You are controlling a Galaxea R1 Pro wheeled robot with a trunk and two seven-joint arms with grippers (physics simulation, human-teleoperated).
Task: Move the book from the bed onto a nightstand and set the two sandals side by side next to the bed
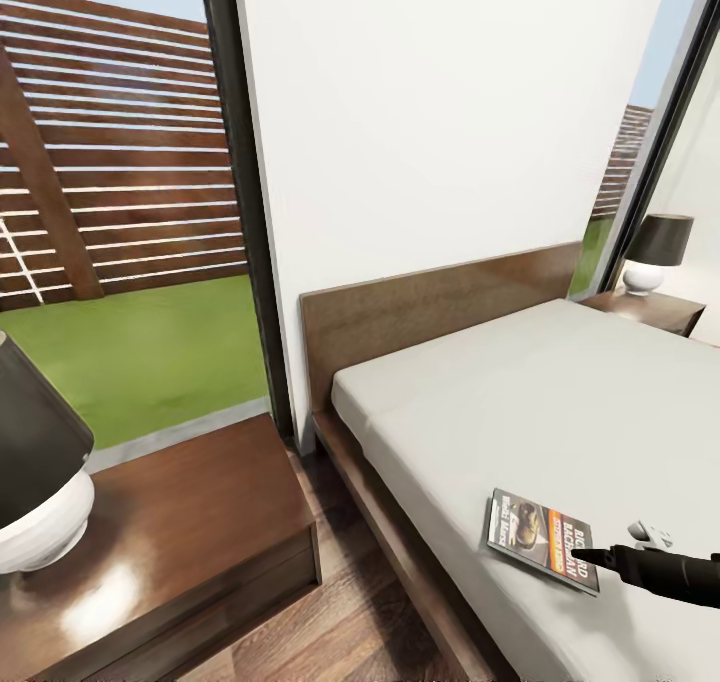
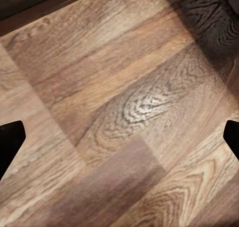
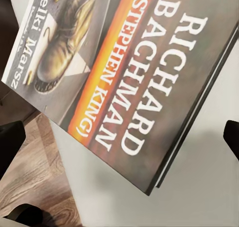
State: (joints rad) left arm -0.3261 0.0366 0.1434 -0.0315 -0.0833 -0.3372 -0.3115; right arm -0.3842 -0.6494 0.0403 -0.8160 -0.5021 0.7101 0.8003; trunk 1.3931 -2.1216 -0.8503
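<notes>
Below my right hand the book lies flat on the bed's light grey mattress, filling the upper frame, white "RICHARD BACHMAN" beside an orange band. My dark fingertips sit wide apart at both frame edges. Wood-plank floor shows lower left.

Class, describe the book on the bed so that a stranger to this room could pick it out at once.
Find the wide bed with its grey mattress and brown headboard. Near its floor-side edge lies the book, flat, at the right gripper. It is the one book on the mattress: dark cover, orange band, white lettering "RICHARD BACHMAN".
</notes>
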